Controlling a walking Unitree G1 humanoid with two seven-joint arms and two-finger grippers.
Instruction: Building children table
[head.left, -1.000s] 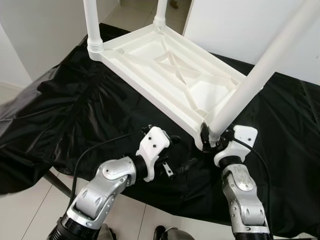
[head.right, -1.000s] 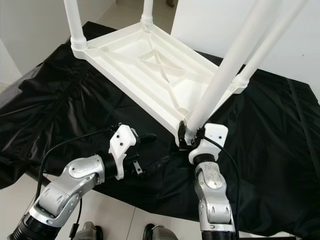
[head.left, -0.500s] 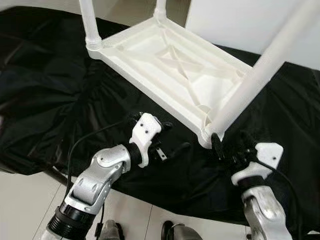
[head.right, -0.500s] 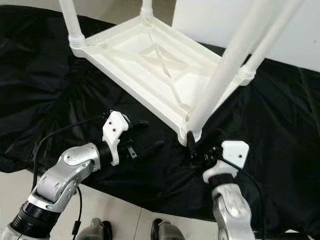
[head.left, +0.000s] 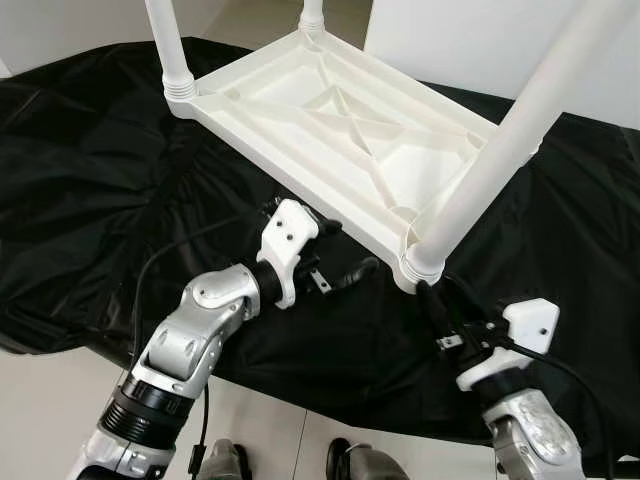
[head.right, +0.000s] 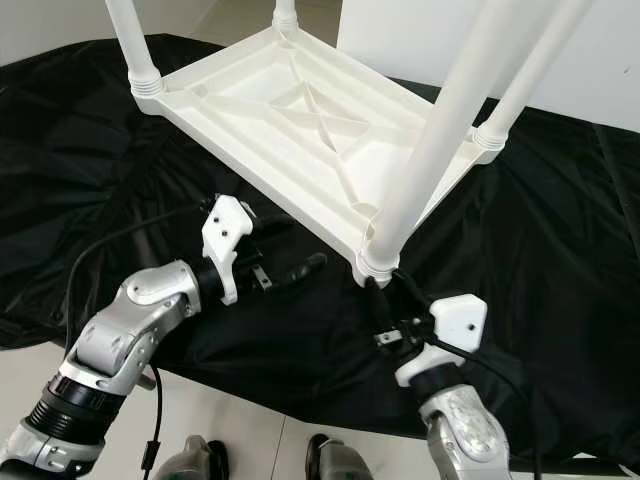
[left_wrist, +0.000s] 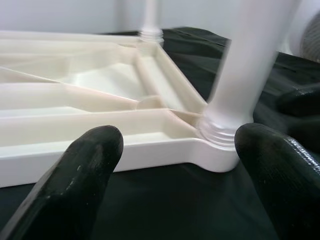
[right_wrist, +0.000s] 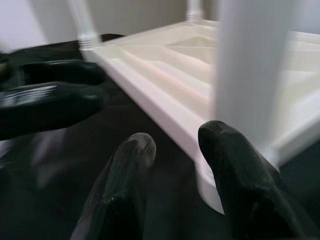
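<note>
1. Head views: the white plastic children's table (head.left: 340, 120) lies upside down on a black cloth (head.left: 90, 190), its legs pointing up. The near leg (head.left: 480, 170) stands in its corner socket (head.left: 422, 268). The left gripper (head.left: 345, 275) sits beside the tabletop's long edge, its jaws released and empty. The right gripper (head.left: 440, 305) sits just below the corner socket, its jaws parted and gripping nothing.

2. Left wrist view: between the spread fingertips (left_wrist: 90, 165) lie the tabletop rim (left_wrist: 100, 152) and the leg's ribbed base (left_wrist: 220, 132), ahead of the jaws and untouched.

3. Right wrist view: the two fingers (right_wrist: 230, 170) stand apart, with the leg (right_wrist: 250, 65) just beyond them.

4. My reading: all four legs seem fitted, so this is the checking or letting-go stage. Next I'd expect a grip on the rim to turn the table upright, which calls for both jaws to close on opposite edges.
</note>
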